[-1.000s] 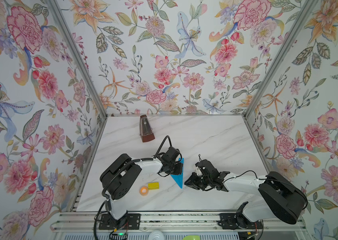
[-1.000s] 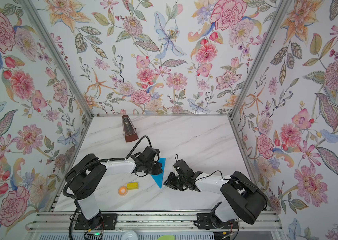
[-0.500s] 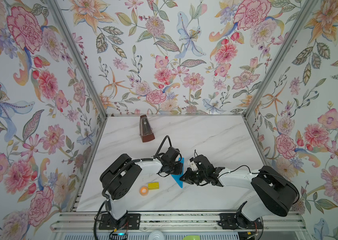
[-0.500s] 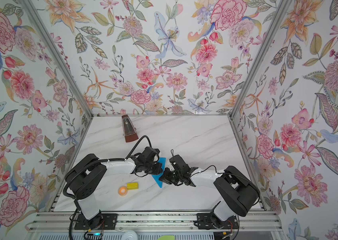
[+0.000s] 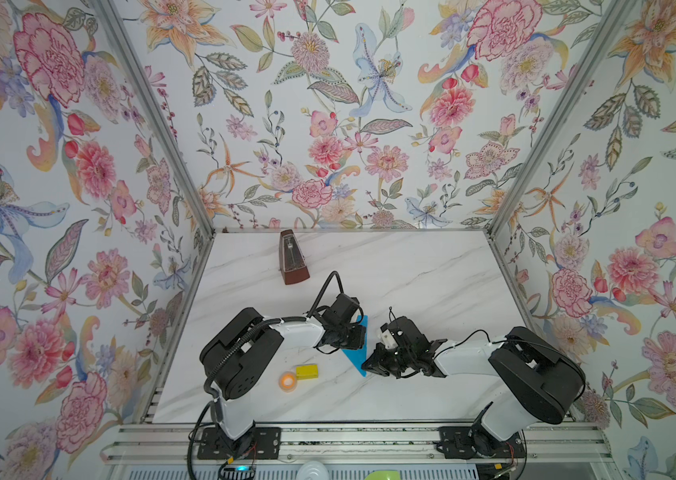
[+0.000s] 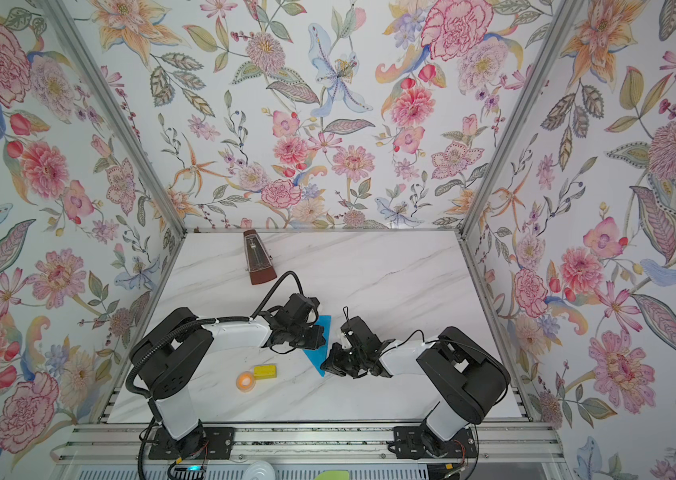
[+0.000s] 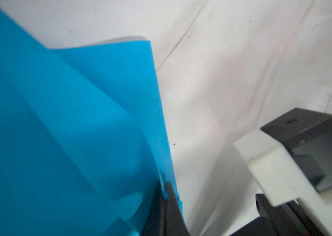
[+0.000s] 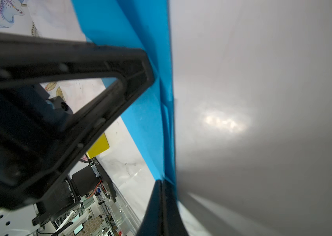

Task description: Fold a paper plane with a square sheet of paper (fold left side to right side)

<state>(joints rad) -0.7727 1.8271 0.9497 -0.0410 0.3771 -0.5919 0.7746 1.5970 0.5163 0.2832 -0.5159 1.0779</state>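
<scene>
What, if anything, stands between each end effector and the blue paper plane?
Nothing visible: the left end effector and right end effector each pinch the paper plane; the yellow block lies apart.

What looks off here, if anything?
Only the plane: in the left wrist view its layers bow apart instead of lying flat, and their edges sit slightly stepped beside the left gripper, which pinches them. The right gripper pinches its pointed near end. Nothing torn or spilled.

Right hand (image 8: 162, 183) pinched closed on paper plane (image 8: 146, 126) edge; yellow block (image 8: 98, 147) just beside paper.
</scene>
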